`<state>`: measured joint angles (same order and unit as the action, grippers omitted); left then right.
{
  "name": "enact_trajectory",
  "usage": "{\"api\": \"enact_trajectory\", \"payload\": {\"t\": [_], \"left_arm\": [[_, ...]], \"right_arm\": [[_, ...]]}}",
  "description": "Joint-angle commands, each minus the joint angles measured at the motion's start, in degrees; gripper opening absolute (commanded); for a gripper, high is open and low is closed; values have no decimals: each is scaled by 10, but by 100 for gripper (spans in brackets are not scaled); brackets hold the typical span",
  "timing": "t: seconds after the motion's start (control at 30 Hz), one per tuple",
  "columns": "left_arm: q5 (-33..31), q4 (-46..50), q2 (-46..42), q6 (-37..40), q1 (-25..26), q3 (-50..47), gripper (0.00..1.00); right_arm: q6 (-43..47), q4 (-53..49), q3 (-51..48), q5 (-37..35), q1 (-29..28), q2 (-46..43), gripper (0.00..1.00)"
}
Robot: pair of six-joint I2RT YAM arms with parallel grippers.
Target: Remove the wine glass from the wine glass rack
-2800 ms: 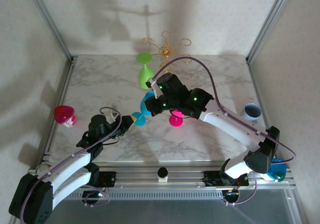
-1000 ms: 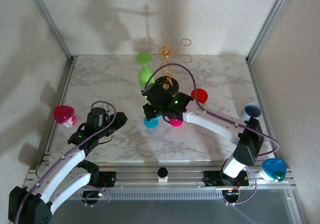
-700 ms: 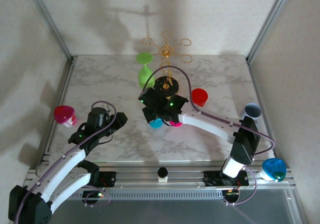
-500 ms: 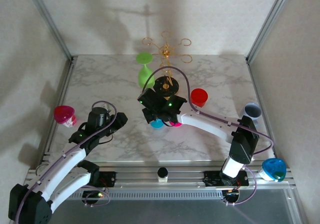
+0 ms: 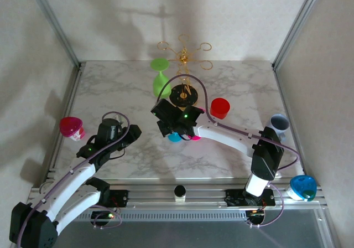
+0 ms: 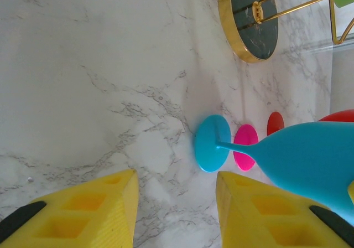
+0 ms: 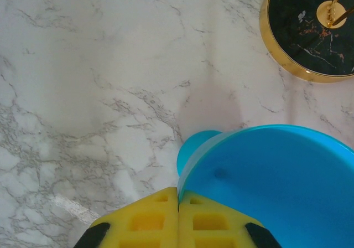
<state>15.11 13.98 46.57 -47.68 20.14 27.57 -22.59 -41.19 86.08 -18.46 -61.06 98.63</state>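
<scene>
Here the right gripper (image 7: 178, 191), clamped on the blue glass (image 7: 276, 181) rim, should seat its foot flat on the table (image 7: 83, 65) before release; the left gripper (image 6: 174, 177) hangs half-open, empty.

White arms (image 5: 72, 184), black joints, purple cables (image 5: 113, 115), yellow gripper pads (image 6: 83, 215)

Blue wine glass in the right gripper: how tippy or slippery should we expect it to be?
Probably tippy: the blue wine glass has a wide bowl on a thin stem over a small foot. Likely slippery: it looks smooth and glossy, and the right gripper pinches just the thin rim. Opaque colour suggests light plastic, though uncertain.
</scene>
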Motion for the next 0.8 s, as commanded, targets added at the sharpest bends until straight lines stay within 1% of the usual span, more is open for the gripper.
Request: {"api": "enact_trajectory", "payload": {"t": [0.0,0.23,0.27,0.43,0.63,0.77], "left_arm": [[-6,-5,-2,12,-5,12,42],[-7,-5,-3,11,-6,11,42],[-7,-6,-3,12,-5,11,42],[-7,-6,-3,13,-5,11,42],[-5,-6,-3,14,-6,12,42],[-3,-3,1,20,-5,21,43]], "right_arm": [[5,2,4,-16,-6,8,0],[4,0,6,-17,-7,14,1],[4,0,6,-18,-7,13,3],[3,0,6,-21,-8,11,17],[4,-3,10,-25,-9,7,29],[6,-18,26,-28,-9,0,34]]}}
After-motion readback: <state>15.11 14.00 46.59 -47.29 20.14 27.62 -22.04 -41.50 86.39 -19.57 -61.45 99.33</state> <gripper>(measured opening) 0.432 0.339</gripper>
